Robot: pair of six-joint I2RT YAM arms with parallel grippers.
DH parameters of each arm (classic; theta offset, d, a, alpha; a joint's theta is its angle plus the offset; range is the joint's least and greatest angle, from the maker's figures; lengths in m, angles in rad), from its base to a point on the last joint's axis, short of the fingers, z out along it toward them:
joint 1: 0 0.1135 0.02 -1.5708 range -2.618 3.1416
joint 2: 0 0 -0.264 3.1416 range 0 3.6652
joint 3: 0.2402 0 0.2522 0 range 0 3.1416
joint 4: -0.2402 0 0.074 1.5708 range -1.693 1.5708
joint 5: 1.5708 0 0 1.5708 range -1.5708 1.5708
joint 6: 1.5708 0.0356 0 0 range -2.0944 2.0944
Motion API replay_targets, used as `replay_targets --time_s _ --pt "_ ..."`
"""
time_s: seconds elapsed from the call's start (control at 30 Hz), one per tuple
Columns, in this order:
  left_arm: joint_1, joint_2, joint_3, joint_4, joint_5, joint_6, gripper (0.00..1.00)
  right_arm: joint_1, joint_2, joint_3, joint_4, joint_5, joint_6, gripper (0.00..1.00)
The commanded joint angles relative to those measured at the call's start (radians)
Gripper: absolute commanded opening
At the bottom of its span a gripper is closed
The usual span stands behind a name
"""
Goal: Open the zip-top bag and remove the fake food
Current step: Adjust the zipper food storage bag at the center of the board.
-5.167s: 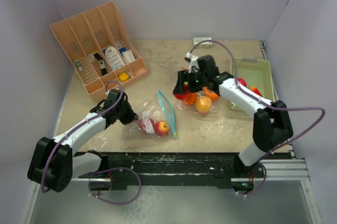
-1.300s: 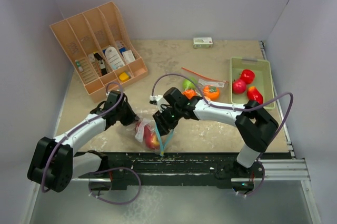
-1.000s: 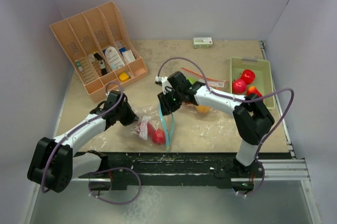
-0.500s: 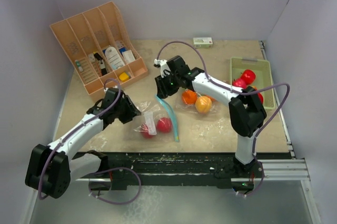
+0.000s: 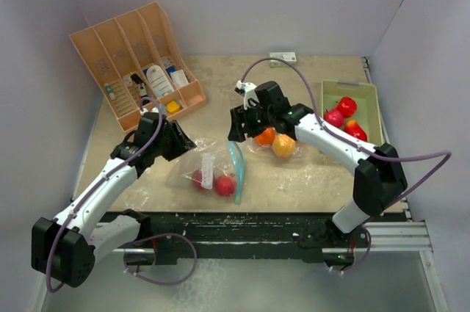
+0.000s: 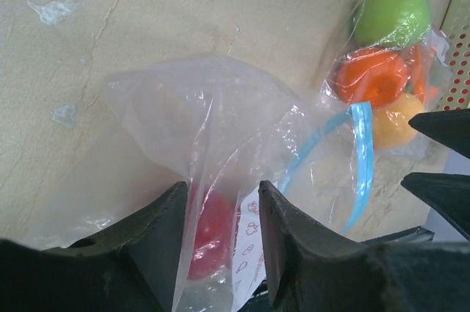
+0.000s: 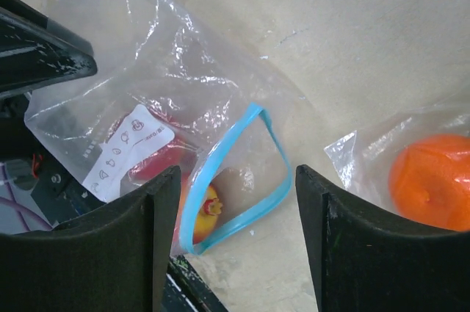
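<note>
Fake food [image 5: 225,185] sits in three places on the surface [image 5: 242,81]. Two reddish fruits lie inside the zip-top bag [image 5: 208,167], which rests near the front edge between our two arms. A white printed label [image 7: 121,152] shows on its film. Its blue zip strip [image 6: 362,150] stands parted in a loop, leaving the mouth open toward the right.

Just beyond that mouth, a second clear bag [image 7: 360,152] holds an orange fruit [image 5: 266,136] and a yellow-orange one [image 5: 283,145]. The left wrist view also shows a green one [image 6: 393,15] in it. Three red fruits [image 5: 346,106] rest in the pale green tray [image 5: 365,95] at the right edge.

Our left hand [image 5: 178,143] hovers at the closed back corner of the zip-top bag, released. Its fingers [image 6: 158,231] are parted; crumpled film and a red fruit show through the gap, and we see nothing pinched.

Our right hand [image 5: 236,125] hangs above the surface between the two bags. It is spread wide and grasps nothing, and its wrist view looks down on the blue loop.

A peach-coloured organiser [image 5: 110,48] stands at the far left, and a small box [image 5: 283,56] lies by the back wall.
</note>
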Motion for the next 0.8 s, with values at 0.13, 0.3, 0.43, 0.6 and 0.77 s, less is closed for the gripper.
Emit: replay_targets --time_s 0.13,0.3,0.43,0.6,0.77 --pt "0.005 -0.026 0.078 -0.053 -0.002 0.046 0.29 -0.006 -0.023 -0.107 0.043 -0.033 0.045 0.63" --pt "0.004 -0.045 0.07 -0.079 -0.029 0.035 0.0 -0.006 -0.033 -0.149 0.075 -0.115 0.058 0.65" --pt "0.005 -0.043 0.069 -0.081 -0.032 0.034 0.02 -0.006 -0.03 -0.192 0.174 -0.209 0.105 0.6" --pt "0.005 -0.046 0.105 -0.118 -0.069 0.043 0.37 -0.007 -0.02 -0.171 0.181 -0.242 0.114 0.18" --pt "0.004 -0.083 0.193 -0.183 -0.149 0.105 0.64 -0.006 -0.001 -0.088 0.137 -0.231 0.094 0.0"
